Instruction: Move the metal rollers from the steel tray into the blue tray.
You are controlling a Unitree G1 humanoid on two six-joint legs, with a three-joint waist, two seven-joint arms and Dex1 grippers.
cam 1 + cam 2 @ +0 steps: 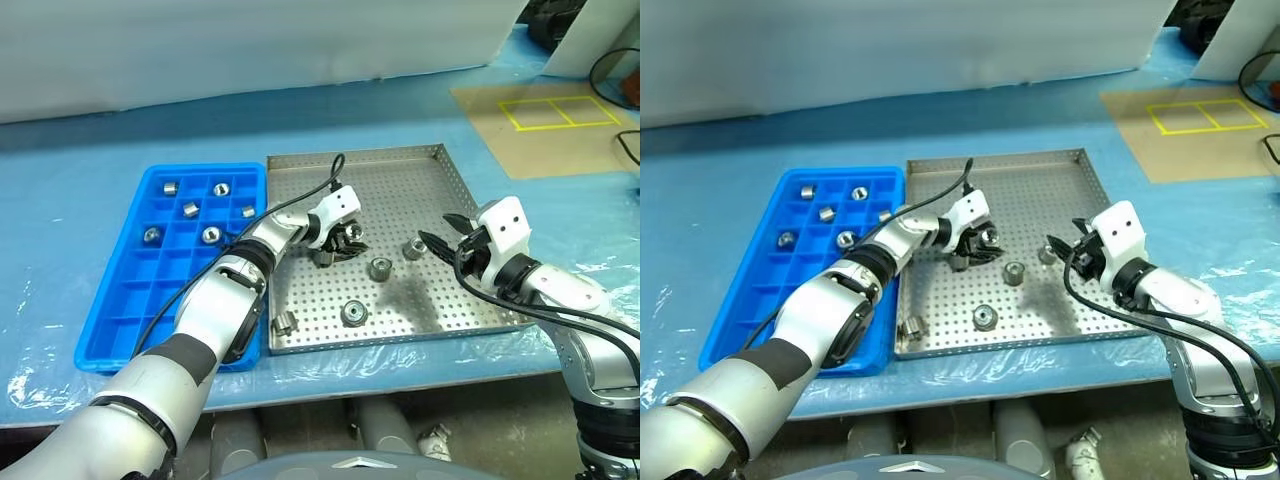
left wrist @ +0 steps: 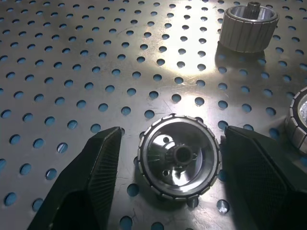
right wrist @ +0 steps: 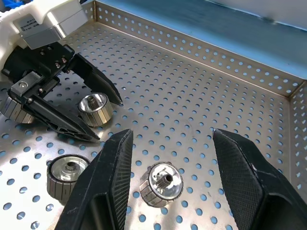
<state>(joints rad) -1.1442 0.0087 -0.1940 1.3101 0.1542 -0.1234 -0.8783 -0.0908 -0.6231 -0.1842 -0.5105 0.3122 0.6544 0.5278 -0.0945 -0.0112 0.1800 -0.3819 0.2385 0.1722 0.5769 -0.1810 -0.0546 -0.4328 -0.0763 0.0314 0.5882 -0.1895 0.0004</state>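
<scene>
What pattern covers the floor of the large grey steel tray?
A regular grid of small round holes across the large grey perforated steel tray, with blue showing through; clearest in the left wrist view.

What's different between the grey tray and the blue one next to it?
The steel tray is a wide, flat sheet of perforated grey metal with low rims; the blue tray is narrower plastic, split into small square compartments. In the steel tray the metal rollers sit loose on one open floor; in the blue tray each roller has its own compartment. Both lie flat, side by side, holding rollers.
</scene>
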